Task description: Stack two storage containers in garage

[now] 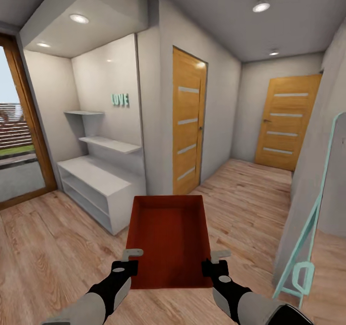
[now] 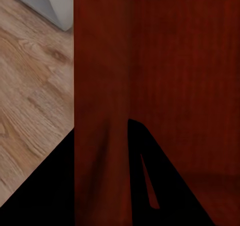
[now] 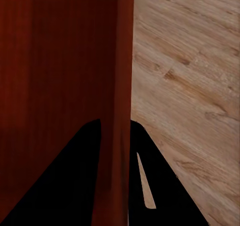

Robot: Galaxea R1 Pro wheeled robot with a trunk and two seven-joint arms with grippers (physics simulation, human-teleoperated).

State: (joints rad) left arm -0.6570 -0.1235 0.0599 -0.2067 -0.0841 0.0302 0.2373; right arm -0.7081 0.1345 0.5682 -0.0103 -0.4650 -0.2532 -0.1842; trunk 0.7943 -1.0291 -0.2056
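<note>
I hold one orange-red storage container (image 1: 168, 238) out in front of me above a light wood plank floor, in a hallway. My left gripper (image 1: 129, 260) is shut on the container's left wall (image 2: 100, 110), one finger inside and one outside. On the opposite side, the right gripper (image 1: 216, 261) is shut on the right wall (image 3: 120, 85) in the same way. The bin is open-topped and empty, its inside (image 2: 185, 75) plain dark red. The garage is out of view.
A white shelf unit (image 1: 96, 185) with a "LOVE" sign stands ahead on the left. Two wooden doors (image 1: 188, 123) (image 1: 286, 120) line the corridor ahead. A teal-framed standing mirror (image 1: 312, 214) leans at the right wall. A glass door (image 1: 17, 137) opens outdoors at far left.
</note>
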